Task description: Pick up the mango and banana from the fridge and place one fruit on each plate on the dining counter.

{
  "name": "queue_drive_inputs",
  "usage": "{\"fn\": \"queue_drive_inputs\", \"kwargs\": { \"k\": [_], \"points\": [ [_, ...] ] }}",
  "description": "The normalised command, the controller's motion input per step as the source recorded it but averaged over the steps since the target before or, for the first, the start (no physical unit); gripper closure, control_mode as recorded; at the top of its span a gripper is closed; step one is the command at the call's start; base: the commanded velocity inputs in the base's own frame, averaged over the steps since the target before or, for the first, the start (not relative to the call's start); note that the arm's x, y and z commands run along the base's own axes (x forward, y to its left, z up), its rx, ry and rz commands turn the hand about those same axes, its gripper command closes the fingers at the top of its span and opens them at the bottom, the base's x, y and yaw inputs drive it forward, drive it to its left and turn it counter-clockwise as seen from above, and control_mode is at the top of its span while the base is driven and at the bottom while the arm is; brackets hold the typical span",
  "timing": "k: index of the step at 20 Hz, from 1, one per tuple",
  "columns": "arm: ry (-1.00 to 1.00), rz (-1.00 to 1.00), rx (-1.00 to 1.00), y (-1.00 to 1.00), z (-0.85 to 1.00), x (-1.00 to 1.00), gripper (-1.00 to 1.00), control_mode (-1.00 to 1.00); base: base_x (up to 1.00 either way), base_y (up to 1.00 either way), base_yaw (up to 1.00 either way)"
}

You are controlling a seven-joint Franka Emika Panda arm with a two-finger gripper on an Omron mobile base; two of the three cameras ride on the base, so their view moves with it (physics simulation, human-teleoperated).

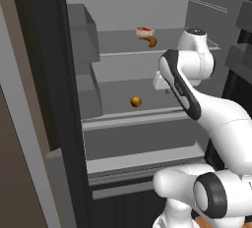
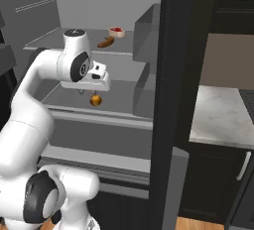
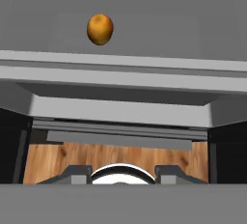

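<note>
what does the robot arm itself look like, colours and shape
The arm is glossy white with rounded, tube-like links and dark grey-black bands at its joints, plus round dark caps on the joint sides. The end effector has a blocky white body with small dark fingertips. No cables are visible.

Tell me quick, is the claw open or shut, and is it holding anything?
Claw: open, tips apart, holding nothing. The mango lies on the fridge shelf, apart from it.
</note>
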Motion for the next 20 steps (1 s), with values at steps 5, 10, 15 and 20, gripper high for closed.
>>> {"fn": "queue_drive_inputs", "kwargs": {
  "k": [5,10,15,20],
  "points": [
    [-0.16,0.00,0.00,-0.01,-0.06,-0.28,-1.00,-1.00,0.00,0.00,0.00],
    [-0.52,0.11,0.04,0.02,-0.24,-0.57,-1.00,-1.00,0.00,0.00,0.00],
    [-0.24,0.02,0.12,0.24,-0.27,-0.17,-1.00,-1.00,0.00,0.00,0.00],
    [-0.02,0.00,0.05,0.38,-0.06,0.38,-1.00,-1.00,0.00,0.00,0.00]
  ]
}}
